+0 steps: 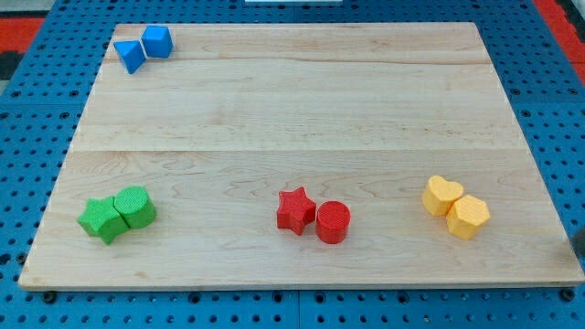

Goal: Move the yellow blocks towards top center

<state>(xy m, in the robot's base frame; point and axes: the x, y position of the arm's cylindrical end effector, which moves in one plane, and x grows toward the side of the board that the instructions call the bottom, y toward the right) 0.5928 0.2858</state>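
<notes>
Two yellow blocks sit touching at the board's lower right: a yellow heart (442,195) and, just below and to its right, a yellow hexagon (469,217). A dark shape at the view's right edge looks like my rod. Its lower end, my tip (579,257), is off the board, right of and slightly below the yellow hexagon and apart from it. Most of the rod is cut off by the frame.
A red star (294,210) and a red cylinder (333,222) touch at bottom centre. Two green blocks, a star (102,219) and a rounded one (135,206), sit at lower left. A blue triangle (129,55) and a blue block (157,41) sit at top left. The wooden board (302,100) lies on blue pegboard.
</notes>
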